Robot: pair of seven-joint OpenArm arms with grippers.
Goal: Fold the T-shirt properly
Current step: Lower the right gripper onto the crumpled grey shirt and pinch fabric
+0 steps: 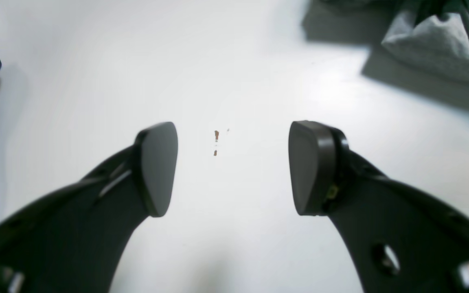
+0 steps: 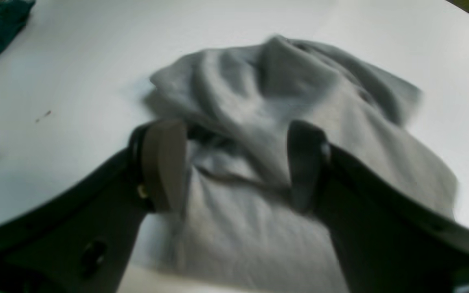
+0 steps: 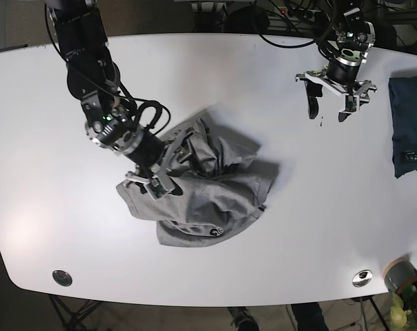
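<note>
while the grey t-shirt [image 3: 205, 189] lies crumpled in a heap near the middle of the bench [image 3: 50, 227], nothing about it looks folded yet, so the task seems to be at its very start. the right gripper [image 2: 234, 162] moves over the left part of the heap with its jaws spread, cloth showing between them and no clear pinch on anything; the wrist view is blurred, so whether a pad touches fabric is hard to say. the left gripper [image 1: 232, 169] hangs over bare bench toward the far right corner, also spread and holding nothing, well apart from the shirt. a folded dark teal garment [image 3: 410, 124] rests at the right edge.

the main risk, as i judge it, is closing on several bunched layers at once: a lift would then drag the whole wad rather than open it out. a shallow bite on one loose ridge could slip free. with only one arm at the cloth, pulling may also slide the shirt toward a bench edge.
</note>
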